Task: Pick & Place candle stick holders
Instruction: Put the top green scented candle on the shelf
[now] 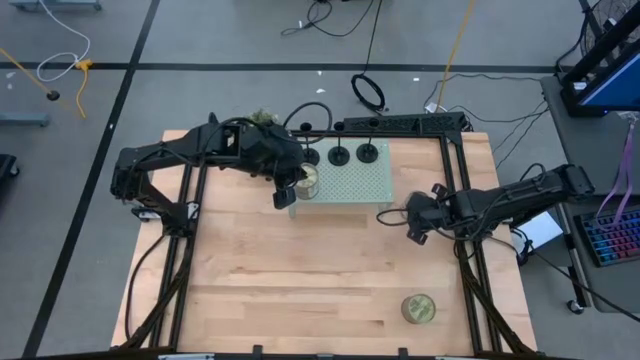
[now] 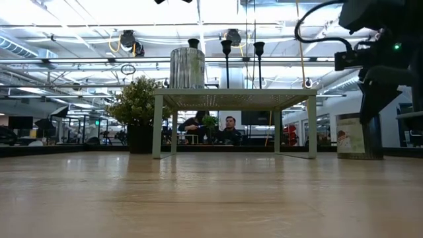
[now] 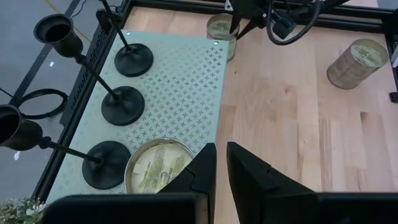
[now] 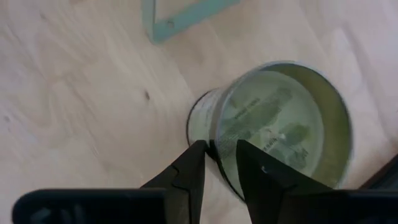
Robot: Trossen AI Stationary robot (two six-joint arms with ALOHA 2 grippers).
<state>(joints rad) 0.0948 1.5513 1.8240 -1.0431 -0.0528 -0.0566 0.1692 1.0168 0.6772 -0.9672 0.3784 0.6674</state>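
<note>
Three candle stick holders (image 1: pixel 339 154) stand in a row along the perforated stand's (image 1: pixel 365 185) far edge, untouched. Left gripper (image 1: pixel 285 196) hovers beside a jar (image 1: pixel 307 179), fingers narrowly parted, empty. Right gripper (image 1: pixel 415 224) moves off-stand, nearly closed, holding nothing.

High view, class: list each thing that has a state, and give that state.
candle stick holders: upright on green stand.
stand jar: upright.
front jar: upright on table.
left gripper: open, empty, by stand jar.
right gripper: open, empty, over third jar.
</note>
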